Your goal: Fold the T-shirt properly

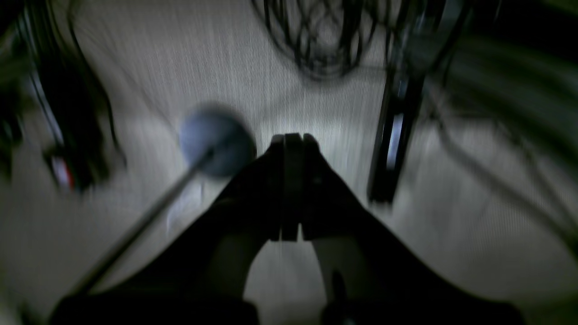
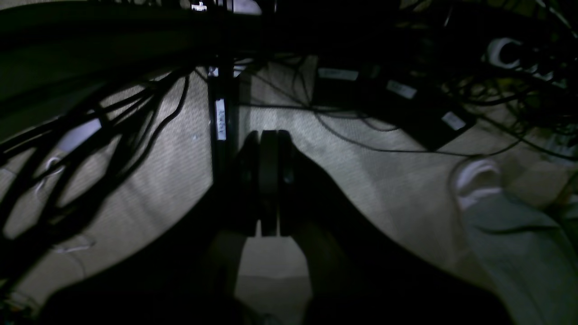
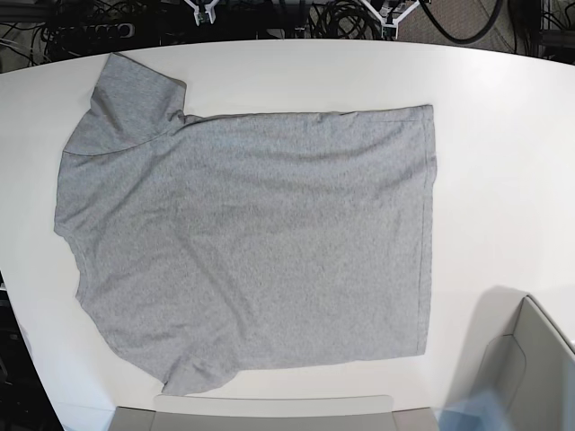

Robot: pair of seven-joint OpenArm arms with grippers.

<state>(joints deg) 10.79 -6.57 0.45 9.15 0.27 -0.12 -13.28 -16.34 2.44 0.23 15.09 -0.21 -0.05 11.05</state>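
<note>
The T-shirt (image 3: 260, 242) lies spread flat on the white table (image 3: 503, 135) in the base view. Its plain grey side faces up, with the neck and sleeves to the left and the hem to the right. One sleeve (image 3: 126, 103) points to the far left corner. Neither gripper shows over the table. In the left wrist view my left gripper (image 1: 292, 137) is shut on nothing and hangs over a pale floor, heavily blurred. My right gripper (image 2: 269, 134) is also shut and empty, above carpet and cables. The shirt appears in neither wrist view.
Grey housings sit at the table's near edge (image 3: 269, 413) and near right corner (image 3: 539, 359), with a blurred bluish shape (image 3: 472, 413) beside them. Black cables (image 2: 90, 149), a dark post (image 2: 220, 117) and power bricks (image 2: 406, 104) lie on the floor. A round grey-blue object (image 1: 216, 142) shows there too.
</note>
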